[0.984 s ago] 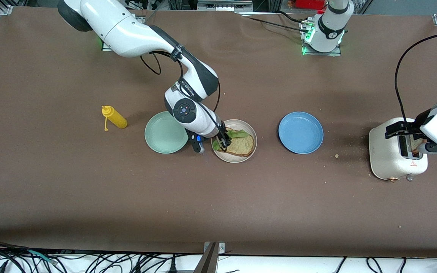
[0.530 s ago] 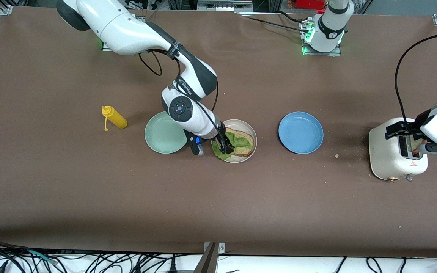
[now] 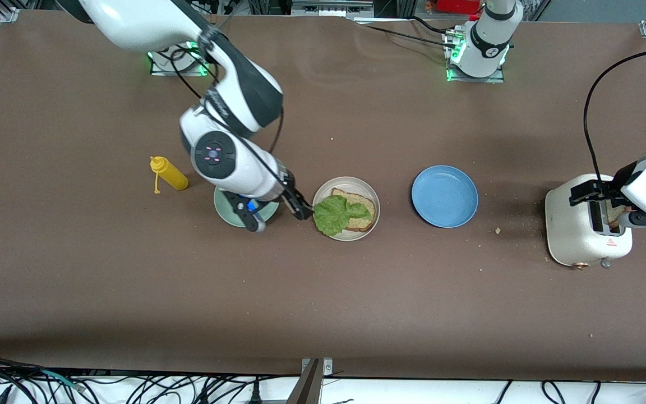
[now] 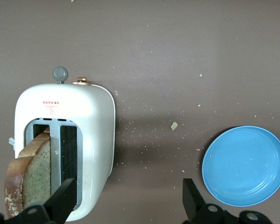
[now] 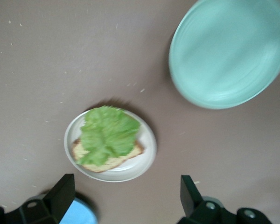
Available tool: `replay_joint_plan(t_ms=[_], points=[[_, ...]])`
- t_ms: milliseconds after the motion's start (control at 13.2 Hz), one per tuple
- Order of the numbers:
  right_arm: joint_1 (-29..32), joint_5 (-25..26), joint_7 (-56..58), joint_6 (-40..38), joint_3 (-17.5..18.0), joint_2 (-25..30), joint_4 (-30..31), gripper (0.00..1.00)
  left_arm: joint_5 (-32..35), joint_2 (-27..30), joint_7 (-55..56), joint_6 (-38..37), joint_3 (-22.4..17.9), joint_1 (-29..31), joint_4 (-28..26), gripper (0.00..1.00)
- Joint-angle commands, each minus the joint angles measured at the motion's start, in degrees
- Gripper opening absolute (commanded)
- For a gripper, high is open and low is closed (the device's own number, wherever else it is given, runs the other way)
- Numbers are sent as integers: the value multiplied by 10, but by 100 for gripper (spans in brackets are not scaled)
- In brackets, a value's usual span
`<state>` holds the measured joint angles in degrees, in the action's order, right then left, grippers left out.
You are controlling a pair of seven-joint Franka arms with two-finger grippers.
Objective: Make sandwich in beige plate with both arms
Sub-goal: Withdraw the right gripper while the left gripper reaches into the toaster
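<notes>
A: How far along is the sandwich?

B: About halfway, by the look of it. The round, shallow beige plate (image 3: 347,184) holds one square slice of brown speckled toast (image 3: 361,215) with a ruffled green lettuce leaf (image 3: 336,215) on top. No top slice is on it yet.

A: Where is the right gripper (image 3: 302,210)?

B: It hangs just beside the plate, on the side toward the round mint-green plate (image 3: 232,211), its fingers spread and empty.

A: And the second slice?

B: It stands in a slot of the white rounded toaster (image 4: 86,121). The left gripper (image 4: 126,200) hovers over the toaster, open, holding nothing; the slice of toast in the slot (image 4: 30,175) lies by one finger. Lifting and stacking it likely remains.
</notes>
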<state>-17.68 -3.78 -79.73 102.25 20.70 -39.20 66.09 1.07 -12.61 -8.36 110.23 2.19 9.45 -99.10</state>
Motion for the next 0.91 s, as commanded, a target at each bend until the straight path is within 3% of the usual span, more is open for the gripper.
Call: replay_joint_plan(t_ms=[0, 303, 530, 833], points=[[37, -1, 135, -70, -19, 77, 55, 100, 19, -1, -1, 1, 4, 3, 5, 100], [107, 1, 312, -91, -69, 182, 144, 100, 20, -3, -3, 9, 4, 22, -1, 100], [142, 1, 482, -91, -121, 219, 174, 100, 20, -4, -78, 8, 3, 62, -1, 100], [211, 5, 634, -86, -131, 229, 189, 100, 14, -23, -177, 24, 3, 123, -2, 100]])
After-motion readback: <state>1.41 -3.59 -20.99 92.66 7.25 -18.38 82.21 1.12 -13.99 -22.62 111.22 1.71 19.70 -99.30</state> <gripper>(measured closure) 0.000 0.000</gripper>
